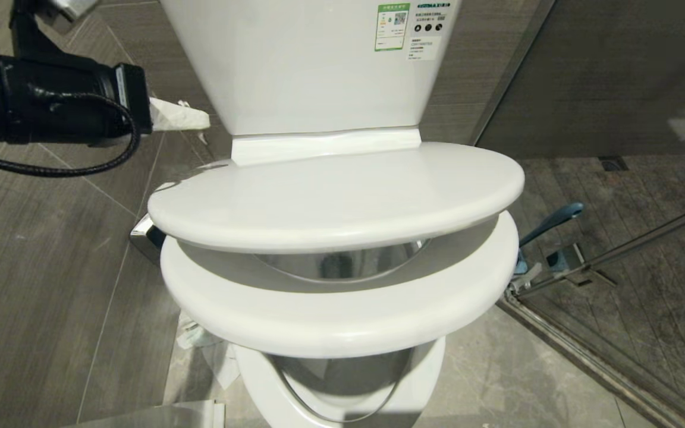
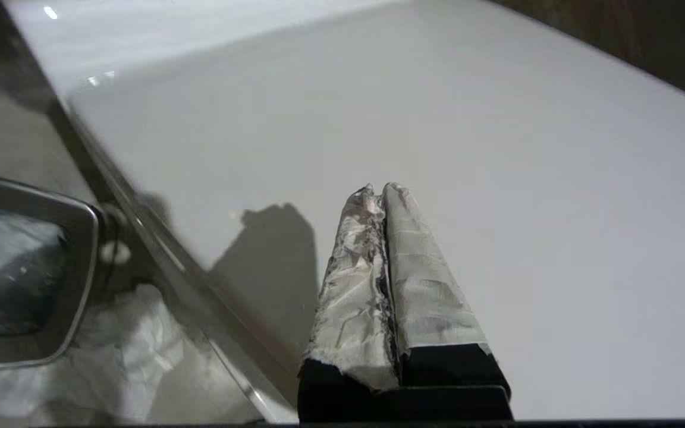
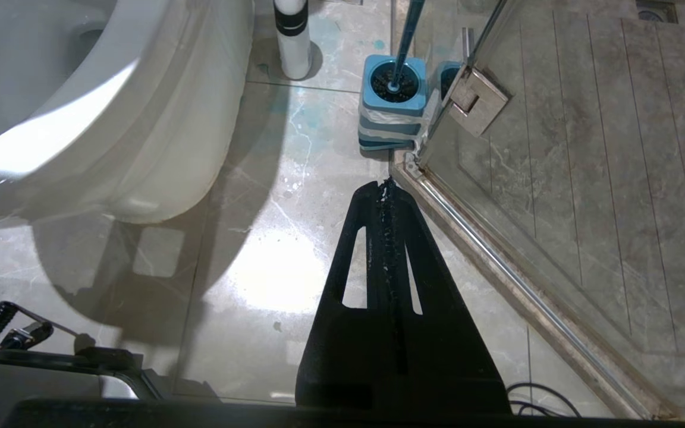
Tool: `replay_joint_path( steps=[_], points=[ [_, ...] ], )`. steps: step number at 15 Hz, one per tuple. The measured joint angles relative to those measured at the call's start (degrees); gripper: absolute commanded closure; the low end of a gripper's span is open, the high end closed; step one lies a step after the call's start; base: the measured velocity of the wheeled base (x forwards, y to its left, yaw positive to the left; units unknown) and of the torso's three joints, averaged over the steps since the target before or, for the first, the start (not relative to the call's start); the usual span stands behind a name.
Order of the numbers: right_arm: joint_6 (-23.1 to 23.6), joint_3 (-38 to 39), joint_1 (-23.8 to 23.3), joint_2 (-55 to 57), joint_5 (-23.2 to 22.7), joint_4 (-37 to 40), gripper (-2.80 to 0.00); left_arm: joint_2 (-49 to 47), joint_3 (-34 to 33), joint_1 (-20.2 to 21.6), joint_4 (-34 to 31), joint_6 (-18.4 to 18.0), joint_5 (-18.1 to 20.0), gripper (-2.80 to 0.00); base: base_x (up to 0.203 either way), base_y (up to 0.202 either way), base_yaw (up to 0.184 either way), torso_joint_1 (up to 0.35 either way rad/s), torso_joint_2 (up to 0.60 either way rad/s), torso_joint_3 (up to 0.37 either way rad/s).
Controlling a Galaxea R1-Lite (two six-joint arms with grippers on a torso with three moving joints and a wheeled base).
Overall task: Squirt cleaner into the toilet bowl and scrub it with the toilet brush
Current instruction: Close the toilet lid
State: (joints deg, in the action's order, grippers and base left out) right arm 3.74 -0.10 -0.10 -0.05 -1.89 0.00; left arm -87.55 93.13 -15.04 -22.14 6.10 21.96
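The white toilet fills the head view, its lid (image 1: 336, 196) partly raised over the seat (image 1: 342, 315). In the gap between them a strip of the toilet bowl (image 1: 342, 264) shows. My left gripper (image 1: 203, 120), fingers wrapped in white tape, is shut and empty beside the tank at the upper left. In its wrist view the left gripper (image 2: 383, 189) points at a glossy white toilet surface (image 2: 437, 119). The toilet brush (image 1: 550, 221) stands in its blue-and-grey base (image 3: 391, 107) right of the toilet. My right gripper (image 3: 385, 185) hangs shut and empty above the floor, short of that base. The cleaner stands between the toilet and the brush base.
A steel-rimmed waste bin (image 2: 27, 267) with a liner sits left of the toilet, crumpled paper (image 1: 200, 339) on the floor beside it. A glass shower door with a metal hinge (image 3: 476, 98) and floor rail (image 3: 533, 279) closes off the right. A white bottle (image 3: 292, 35) stands beside the bowl.
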Motion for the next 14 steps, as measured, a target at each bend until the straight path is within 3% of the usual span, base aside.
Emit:
replay_joint_path(
  steps=[2,5,8,14],
  points=[
    [0.0,0.0,0.0,0.0,0.0,0.0,0.00,-0.7,2.4,-1.8,-6.0,-3.0,0.4,0.00,0.000,0.000,0.000,0.000,0.00,0.000],
    [0.0,0.0,0.0,0.0,0.0,0.0,0.00,-1.5,5.9,-3.8,-14.9,-9.3,4.8,0.00,0.000,0.000,0.000,0.000,0.00,0.000],
    [0.0,0.0,0.0,0.0,0.0,0.0,0.00,-2.7,5.6,-4.9,-20.4,-9.6,8.2,0.00,0.000,0.000,0.000,0.000,0.00,0.000],
    [0.0,0.0,0.0,0.0,0.0,0.0,0.00,-7.7,2.1,-4.5,-20.5,-8.6,9.2,0.00,0.000,0.000,0.000,0.000,0.00,0.000]
  ],
)
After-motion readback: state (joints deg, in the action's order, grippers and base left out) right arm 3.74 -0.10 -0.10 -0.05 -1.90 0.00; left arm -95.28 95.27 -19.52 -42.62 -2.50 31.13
